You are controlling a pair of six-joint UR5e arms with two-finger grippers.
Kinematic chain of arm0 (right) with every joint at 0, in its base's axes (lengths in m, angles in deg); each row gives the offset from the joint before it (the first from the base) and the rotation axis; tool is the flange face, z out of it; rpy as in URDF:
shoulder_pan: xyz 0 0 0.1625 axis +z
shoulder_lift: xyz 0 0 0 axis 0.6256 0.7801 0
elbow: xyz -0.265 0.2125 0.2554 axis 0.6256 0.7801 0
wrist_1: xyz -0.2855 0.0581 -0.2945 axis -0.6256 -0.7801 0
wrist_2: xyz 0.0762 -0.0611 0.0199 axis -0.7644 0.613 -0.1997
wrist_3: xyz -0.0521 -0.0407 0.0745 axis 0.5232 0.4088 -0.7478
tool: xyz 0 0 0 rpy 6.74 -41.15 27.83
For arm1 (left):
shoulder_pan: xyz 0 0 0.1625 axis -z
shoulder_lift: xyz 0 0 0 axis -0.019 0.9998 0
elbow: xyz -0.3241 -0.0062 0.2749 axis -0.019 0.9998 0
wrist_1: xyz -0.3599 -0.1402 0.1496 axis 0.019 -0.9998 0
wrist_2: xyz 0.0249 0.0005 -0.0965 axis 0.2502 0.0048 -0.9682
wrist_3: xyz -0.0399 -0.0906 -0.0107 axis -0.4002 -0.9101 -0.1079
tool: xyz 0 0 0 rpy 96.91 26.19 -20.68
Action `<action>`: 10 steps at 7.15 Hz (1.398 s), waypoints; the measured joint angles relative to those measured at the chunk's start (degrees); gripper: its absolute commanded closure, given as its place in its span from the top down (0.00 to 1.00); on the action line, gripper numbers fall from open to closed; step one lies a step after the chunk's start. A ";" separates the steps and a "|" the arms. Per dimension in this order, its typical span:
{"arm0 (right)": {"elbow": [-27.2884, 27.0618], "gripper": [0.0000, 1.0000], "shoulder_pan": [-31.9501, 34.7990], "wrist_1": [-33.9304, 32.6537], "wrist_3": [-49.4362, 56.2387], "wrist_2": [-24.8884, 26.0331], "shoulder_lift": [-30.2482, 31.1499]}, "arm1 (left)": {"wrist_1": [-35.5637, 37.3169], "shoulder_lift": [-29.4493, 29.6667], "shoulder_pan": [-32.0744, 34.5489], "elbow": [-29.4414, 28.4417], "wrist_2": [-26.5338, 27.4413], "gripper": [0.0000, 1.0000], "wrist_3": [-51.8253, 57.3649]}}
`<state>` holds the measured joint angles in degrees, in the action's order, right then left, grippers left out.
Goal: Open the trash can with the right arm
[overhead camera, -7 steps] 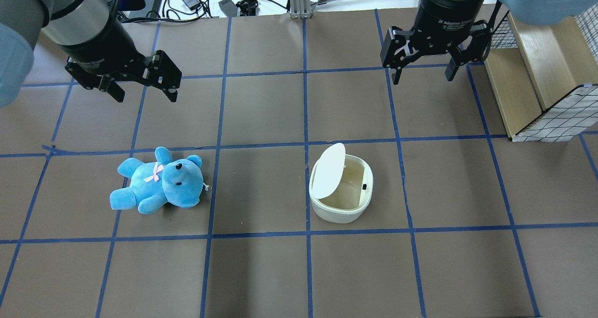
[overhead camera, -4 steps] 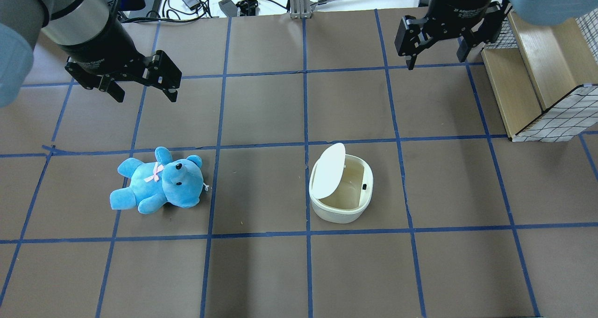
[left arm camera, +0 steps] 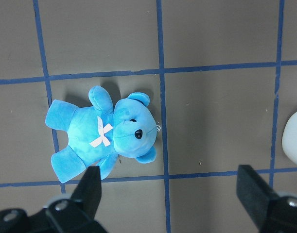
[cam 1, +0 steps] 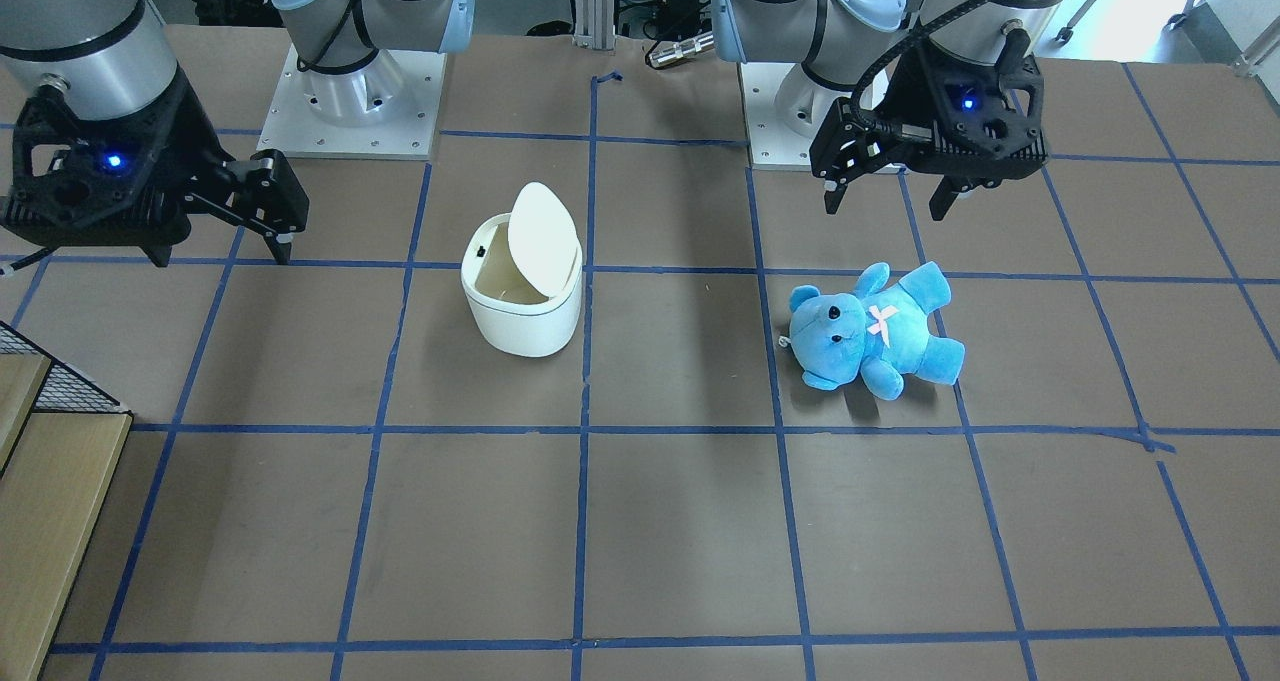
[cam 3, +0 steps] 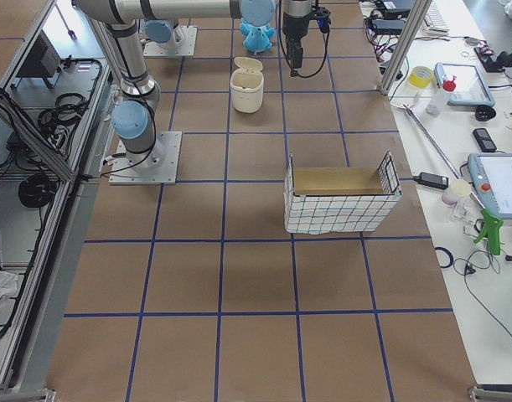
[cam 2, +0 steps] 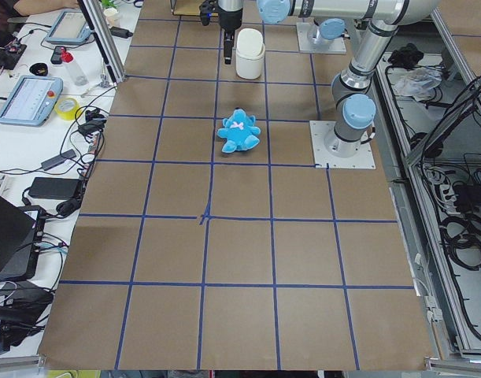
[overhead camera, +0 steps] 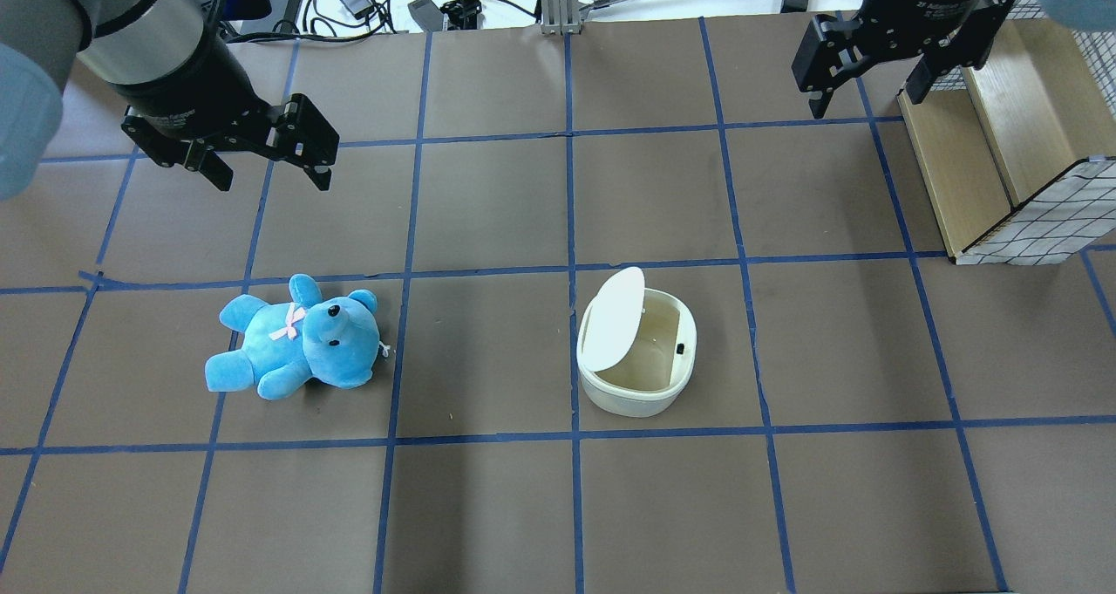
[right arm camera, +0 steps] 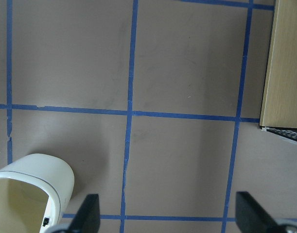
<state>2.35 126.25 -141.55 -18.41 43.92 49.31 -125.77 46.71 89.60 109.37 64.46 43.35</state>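
Observation:
The white trash can (overhead camera: 629, 399) stands mid-table with its flip lid (overhead camera: 613, 319) tipped up on the left side, and the inside shows empty. It also shows in the front view (cam 1: 525, 327) and at the lower left of the right wrist view (right arm camera: 39, 175). My right gripper (overhead camera: 867, 102) is open and empty. It hangs high, far behind and to the right of the can, beside the wooden box. My left gripper (overhead camera: 272, 179) is open and empty above the table, behind the blue teddy bear (overhead camera: 296, 341).
A wooden box with wire-mesh sides (overhead camera: 1003, 140) stands at the right edge, close to the right gripper. The teddy (left arm camera: 104, 136) lies on its back left of the can. Cables and small items lie past the far table edge.
My right gripper has moved away from the can toward the far right, still open. The lid stays tipped up. The left arm and the teddy have not moved.

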 measured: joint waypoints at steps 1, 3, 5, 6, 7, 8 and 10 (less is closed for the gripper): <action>-3.08 1.00 -0.09 -1.18 -0.40 0.20 2.42 | 0.00 0.00 0.00 0.00 0.00 1.00 0.00; -8.31 1.00 -0.19 -6.46 -0.60 0.38 5.77 | 0.00 0.00 0.00 0.00 0.00 1.00 0.00; -8.58 1.00 -0.29 -7.48 -0.64 0.52 6.18 | 0.00 0.00 0.00 0.00 0.00 1.00 0.00; -7.98 1.00 -0.42 -5.82 -0.64 0.78 6.19 | 0.00 0.00 0.00 0.00 0.00 1.00 -0.02; -7.39 1.00 -0.82 -3.98 -0.57 0.84 6.21 | 0.00 0.00 0.00 0.00 0.00 1.00 -0.04; -7.02 1.00 -1.55 -2.45 -0.34 0.67 6.20 | 0.00 0.00 0.00 0.00 0.00 1.00 -0.02; -6.63 1.00 -2.49 -1.09 0.01 0.39 6.21 | 0.00 0.00 0.00 0.00 0.00 1.00 0.00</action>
<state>-4.28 123.76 -142.64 -18.41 44.31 55.52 -125.77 46.71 89.60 109.36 64.46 43.34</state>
